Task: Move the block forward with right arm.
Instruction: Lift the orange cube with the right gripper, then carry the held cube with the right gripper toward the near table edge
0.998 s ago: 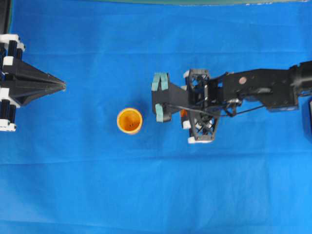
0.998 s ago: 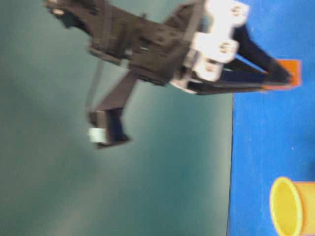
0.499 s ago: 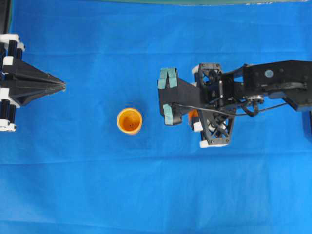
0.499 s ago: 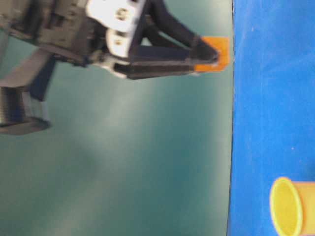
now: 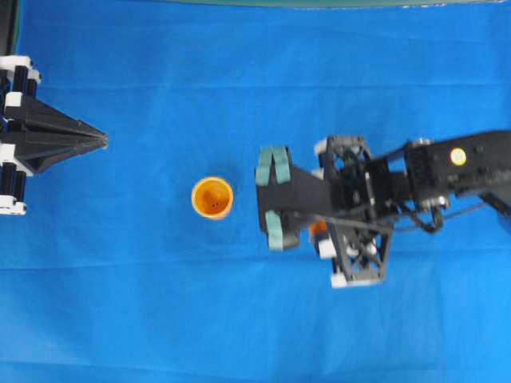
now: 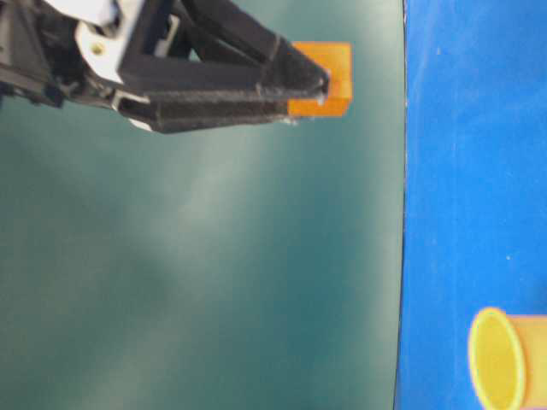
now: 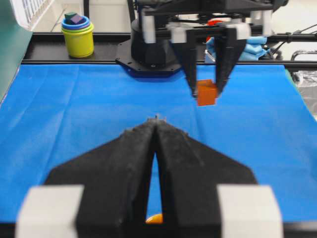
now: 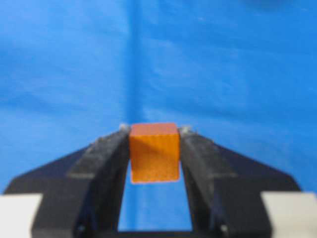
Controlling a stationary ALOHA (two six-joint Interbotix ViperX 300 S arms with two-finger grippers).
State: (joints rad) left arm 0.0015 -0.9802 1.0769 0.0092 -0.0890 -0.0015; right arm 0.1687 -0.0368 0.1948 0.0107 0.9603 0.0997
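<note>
Block (image 8: 154, 152) mostly hidden overhead | right gripper (image 8: 154, 144) grasps it above cloth (image 5: 239, 319) | left gripper (image 7: 156, 121) clenched, holding nothing | cup (image 5: 212, 197) empty

surface (image 5: 160, 319): plain bright blue cloth | block (image 8: 154, 152): solid orange, one face shaded darker | cup (image 5: 212, 197): yellow-orange, unpatterned | right pincer (image 8: 154, 130): black, white joints, teal-green pads on its frame | left pincer (image 5: 104, 141): black with white clips | stacked cups (image 7: 78, 34): yellow-green, blue rim above
</note>
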